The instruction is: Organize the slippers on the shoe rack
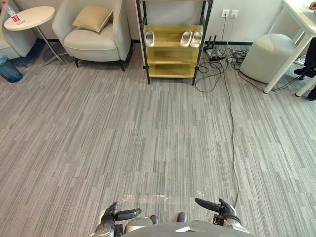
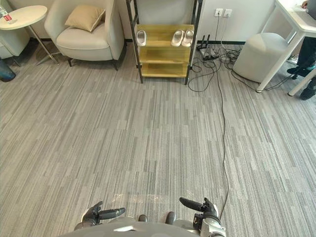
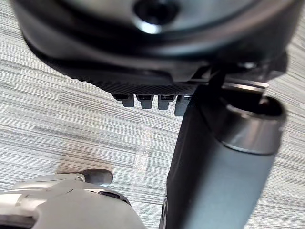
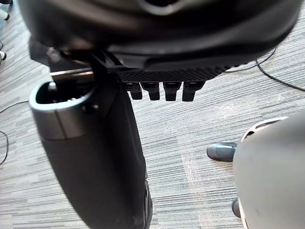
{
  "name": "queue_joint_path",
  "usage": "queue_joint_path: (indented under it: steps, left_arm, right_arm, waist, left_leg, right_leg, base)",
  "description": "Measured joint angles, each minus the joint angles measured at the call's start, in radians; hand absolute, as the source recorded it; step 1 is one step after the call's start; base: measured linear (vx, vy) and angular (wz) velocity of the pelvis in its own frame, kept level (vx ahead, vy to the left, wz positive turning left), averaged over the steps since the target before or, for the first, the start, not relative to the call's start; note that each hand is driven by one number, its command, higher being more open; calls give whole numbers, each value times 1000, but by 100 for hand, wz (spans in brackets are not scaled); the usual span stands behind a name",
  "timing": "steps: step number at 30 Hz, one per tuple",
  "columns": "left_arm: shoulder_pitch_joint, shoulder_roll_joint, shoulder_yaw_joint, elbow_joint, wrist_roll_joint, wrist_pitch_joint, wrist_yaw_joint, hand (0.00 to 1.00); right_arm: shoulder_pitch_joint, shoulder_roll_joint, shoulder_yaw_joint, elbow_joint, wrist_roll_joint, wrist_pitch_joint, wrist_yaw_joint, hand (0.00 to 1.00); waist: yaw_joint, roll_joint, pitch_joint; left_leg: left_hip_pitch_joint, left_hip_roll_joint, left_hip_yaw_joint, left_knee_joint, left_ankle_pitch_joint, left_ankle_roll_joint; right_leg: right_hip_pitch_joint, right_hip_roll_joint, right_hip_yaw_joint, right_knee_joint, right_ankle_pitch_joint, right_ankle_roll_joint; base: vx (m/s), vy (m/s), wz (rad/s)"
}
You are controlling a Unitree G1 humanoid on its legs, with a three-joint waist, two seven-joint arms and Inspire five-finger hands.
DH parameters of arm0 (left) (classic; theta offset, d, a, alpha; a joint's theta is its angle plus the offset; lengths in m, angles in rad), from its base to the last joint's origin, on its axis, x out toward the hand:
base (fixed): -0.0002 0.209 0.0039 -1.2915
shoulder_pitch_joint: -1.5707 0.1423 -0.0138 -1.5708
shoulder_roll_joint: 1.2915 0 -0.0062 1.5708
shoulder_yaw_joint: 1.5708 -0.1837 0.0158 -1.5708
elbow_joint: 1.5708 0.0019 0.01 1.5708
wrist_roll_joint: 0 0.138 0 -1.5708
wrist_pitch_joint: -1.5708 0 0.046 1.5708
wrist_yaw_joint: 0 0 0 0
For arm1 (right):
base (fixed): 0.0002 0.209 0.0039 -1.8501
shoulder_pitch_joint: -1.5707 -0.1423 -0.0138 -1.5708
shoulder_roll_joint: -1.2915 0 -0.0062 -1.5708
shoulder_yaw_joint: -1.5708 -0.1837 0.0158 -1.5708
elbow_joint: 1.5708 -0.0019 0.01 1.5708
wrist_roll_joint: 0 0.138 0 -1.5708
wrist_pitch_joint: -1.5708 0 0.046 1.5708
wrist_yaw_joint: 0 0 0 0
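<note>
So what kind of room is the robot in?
Probably an office lounge: an armchair, a side table, a shoe rack with slippers, and a white desk.

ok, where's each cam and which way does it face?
Left eye: head, facing down and forward over floor to rack with slippers; left hand and right hand at lower edge.
Right eye: head, beside it; same scene and hands.
Left wrist: left arm, along left hand, down at floor.
Right wrist: right arm, along right hand, down at floor.
Shared: eyes, everything; wrists, floor.
</note>
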Motion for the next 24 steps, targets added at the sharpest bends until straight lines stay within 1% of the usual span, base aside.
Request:
queue_joint_path:
  steps: [2,19,24]
  left_arm:
    - [-1,2,0,0,0,0,0,100]
    - [-11,13,-1,11,0,0,-1,100]
    - [-11,16,-1,11,0,0,-1,100]
  right_arm:
    - [0,-2,19,0,0,0,0,100]
    - [-2,5,20,0,-10,2,2,100]
    - [-1,6,26,-1,-10,3,6,100]
  waist:
    - [0,-3,2]
    - [0,-21,11]
    - [1,-27,8]
  left_leg:
    - [4,0,1,-7,1,2]
    - [12,1,16,-23,1,5]
    - [0,2,38,-14,-12,35]
  right_leg:
    - [0,1,1,-1,2,-3]
    - [-4,5,9,-4,4,-5]
    - [-20,9,33,-3,4,-5]
  base:
    - [-17,-6,-1]
    - [-11,-5,-1]
    - [-24,-4,-14]
